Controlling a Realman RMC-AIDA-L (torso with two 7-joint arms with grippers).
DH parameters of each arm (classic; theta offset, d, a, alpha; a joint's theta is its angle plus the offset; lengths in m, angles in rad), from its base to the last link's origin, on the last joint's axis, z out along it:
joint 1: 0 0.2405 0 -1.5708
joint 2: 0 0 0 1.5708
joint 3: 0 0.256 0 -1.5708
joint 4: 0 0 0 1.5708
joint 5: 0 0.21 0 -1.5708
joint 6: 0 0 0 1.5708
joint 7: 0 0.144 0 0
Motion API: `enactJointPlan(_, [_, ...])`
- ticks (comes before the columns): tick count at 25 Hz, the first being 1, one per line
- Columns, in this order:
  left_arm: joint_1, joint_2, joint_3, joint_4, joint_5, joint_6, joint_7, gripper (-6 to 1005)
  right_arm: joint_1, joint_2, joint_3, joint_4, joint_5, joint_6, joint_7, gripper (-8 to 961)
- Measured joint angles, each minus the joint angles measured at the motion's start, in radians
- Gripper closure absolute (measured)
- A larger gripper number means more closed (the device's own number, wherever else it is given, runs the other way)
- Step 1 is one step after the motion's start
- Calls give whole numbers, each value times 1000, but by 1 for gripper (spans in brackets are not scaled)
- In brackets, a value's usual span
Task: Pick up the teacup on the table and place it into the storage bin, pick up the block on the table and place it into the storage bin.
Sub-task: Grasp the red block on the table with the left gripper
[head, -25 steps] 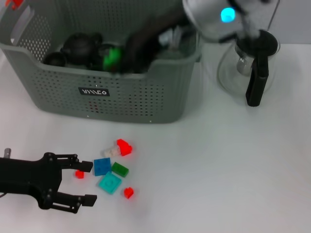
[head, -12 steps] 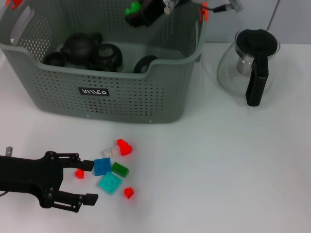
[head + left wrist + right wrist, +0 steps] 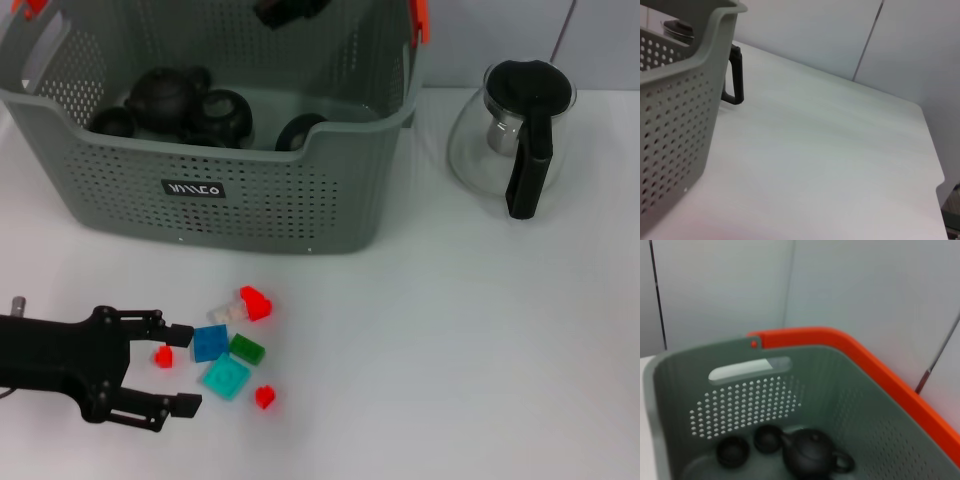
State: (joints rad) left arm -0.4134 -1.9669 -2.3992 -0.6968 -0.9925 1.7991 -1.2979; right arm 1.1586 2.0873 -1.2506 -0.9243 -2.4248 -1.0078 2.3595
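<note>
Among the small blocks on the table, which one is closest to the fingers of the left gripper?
The tiny red block. It lies just ahead of the open left gripper, between its fingertips, left of the blue block; the other blocks lie farther right.

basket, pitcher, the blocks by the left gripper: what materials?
Storage bin: moulded plastic, matte grey-green, perforated walls. Glass pitcher: clear glass by its transparency, with what looks like a black plastic lid and handle. Blocks: probably hard plastic, bright solid colours, one with visible studs. Left gripper is open beside them.

The right pincer (image 3: 290,10) is still over the storage bin (image 3: 250,200).
</note>
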Motion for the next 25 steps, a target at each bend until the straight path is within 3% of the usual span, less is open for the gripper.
enactJointPlan(4, [-1,9,-1,-4,0,11,-9,137,-35,5,24,-167,20,-170,2,97])
enactJointPlan(11, [10,22,-3,-6,0,6,-17,137,-125,10,3,-389,147,-560,48,6])
enactJointPlan(18, [33,33,-4,-3,0,-3,-19,138,-188,12,-153,-373,163,-664,158,6])
enactJointPlan(25, [45,37,-12,-5,6,-13,-10,138,-140,21,-320,-246,188,-650,275,6])
